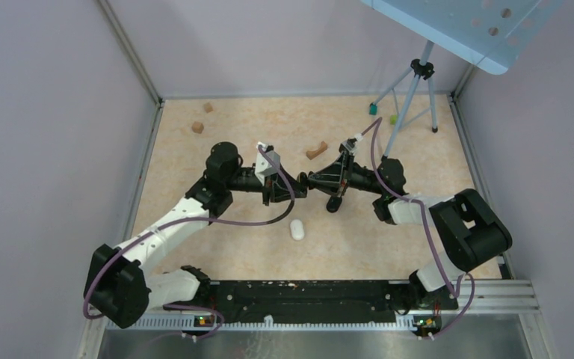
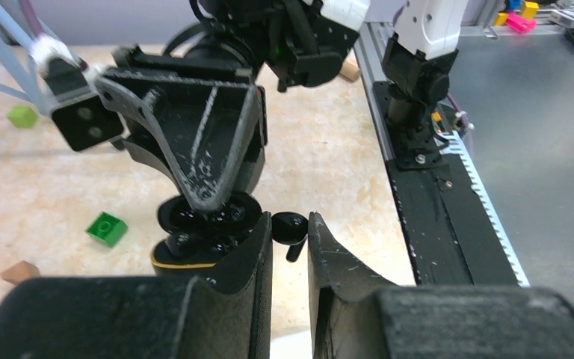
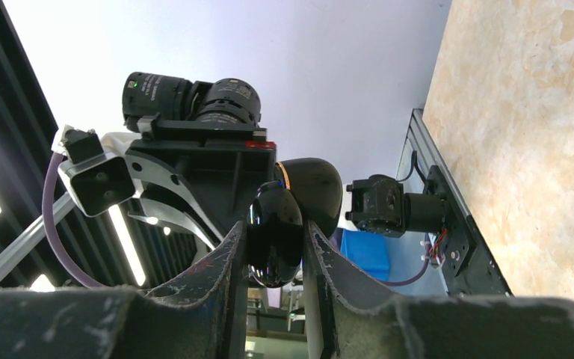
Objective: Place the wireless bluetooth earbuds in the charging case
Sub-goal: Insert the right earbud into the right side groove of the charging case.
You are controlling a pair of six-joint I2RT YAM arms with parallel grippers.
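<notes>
Top: we saw left tool (image 1: 291, 190) and right tool (image 1: 314, 179) tip to tip above the surface (image 1: 359, 239) | Left wrist: left tool pinched the earbud (image 2: 287, 221) beside the open charging case (image 2: 208, 218) | Right wrist: right tool clamped that case.

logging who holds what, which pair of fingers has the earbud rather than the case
The left fingers: they pinch the small black earbud, while the right fingers clamp the open charging case.
</notes>
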